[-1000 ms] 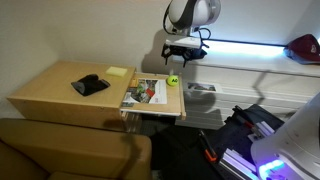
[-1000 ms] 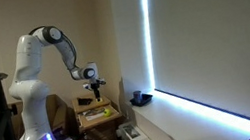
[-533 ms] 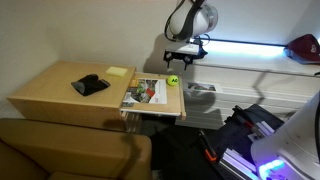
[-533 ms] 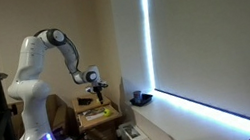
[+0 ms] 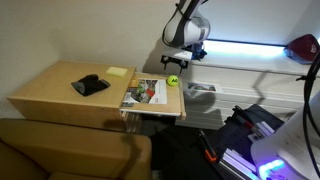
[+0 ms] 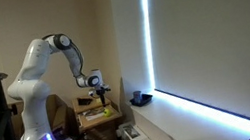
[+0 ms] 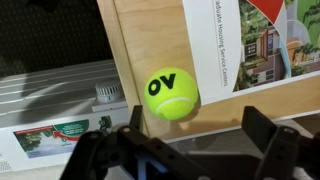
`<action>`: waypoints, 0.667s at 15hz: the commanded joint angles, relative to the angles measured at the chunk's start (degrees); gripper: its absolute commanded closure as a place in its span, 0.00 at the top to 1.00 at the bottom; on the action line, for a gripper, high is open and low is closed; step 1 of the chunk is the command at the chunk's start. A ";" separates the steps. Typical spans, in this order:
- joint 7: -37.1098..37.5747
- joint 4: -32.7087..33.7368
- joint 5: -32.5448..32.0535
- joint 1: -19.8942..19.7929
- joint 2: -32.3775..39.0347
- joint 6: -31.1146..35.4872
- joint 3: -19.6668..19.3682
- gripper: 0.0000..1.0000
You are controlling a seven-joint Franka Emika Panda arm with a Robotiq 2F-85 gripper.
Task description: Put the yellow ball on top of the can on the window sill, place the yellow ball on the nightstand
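Left to right in an exterior view: brown seat [image 5: 70, 150] bottom left, then the nightstand [image 5: 45, 92] with a black object [image 5: 90, 85] and a yellow notepad [image 5: 117, 72] on top, both well apart from the ball. Next comes the magazine [image 5: 147, 92] in the nightstand's open drawer. The yellow ball [image 5: 173, 81] sits just beside the magazine's right edge, close to the wood's edge. So the ball is in the nightstand's open drawer, not yet on the can.

Key relation: the gripper [image 5: 185, 60] hangs almost straight above the ball. In the wrist view the ball lies just ahead of the jaws, slightly off their midline and not between them. Jaws are spread wide, holding nothing. The ball is round, so there's no axis to align. We judge a straight drop plus a small sideways trim centres it.

In the way: the magazine edge on one side, the wood's edge on the other with the white heater [image 7: 60, 85] below. A nudge could roll the ball away.

Further right: the window sill [image 5: 250, 48], with a red object [image 5: 303, 47] at its far end. The can [image 6: 142, 99] stands on the sill's near end, higher than the nightstand top. We'd lift up and over to reach it.
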 commanded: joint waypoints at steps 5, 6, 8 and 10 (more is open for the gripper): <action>-0.90 1.86 2.35 1.58 3.88 1.92 -2.78 1.00; -1.89 2.40 3.81 0.37 4.45 1.36 -1.38 1.00; -2.21 3.50 5.28 0.20 5.88 1.62 -1.21 1.00; -1.68 4.94 5.41 1.10 7.73 1.95 -2.36 1.00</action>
